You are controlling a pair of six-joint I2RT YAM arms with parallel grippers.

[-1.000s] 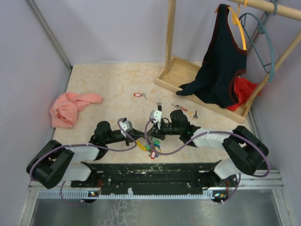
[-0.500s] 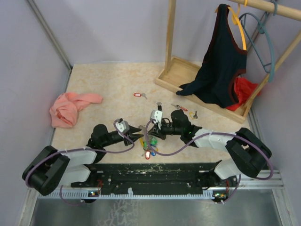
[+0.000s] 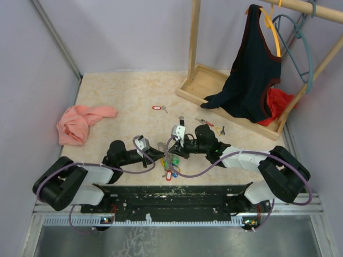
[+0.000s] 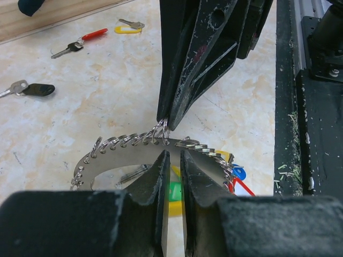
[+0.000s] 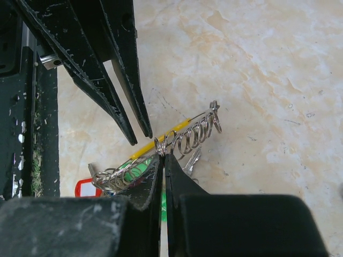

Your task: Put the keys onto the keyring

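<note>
Keyring (image 4: 134, 143): was pinched in the closed right tool (image 5: 162, 160), with threaded keys (image 5: 107, 179) hanging below it. Left tool (image 4: 172, 160): narrowly parted, empty, tips just beside the ring. Outstanding: red-tagged key (image 4: 80, 43), black-tagged key (image 4: 37, 89) and yellow-tagged key (image 4: 126, 29) lay loose on the worktop (image 4: 107, 96), well beyond both tools.

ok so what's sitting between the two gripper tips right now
The keyring. In the left wrist view its coiled rim runs across between the left gripper, slightly open, and the right gripper, which pinches it.
</note>
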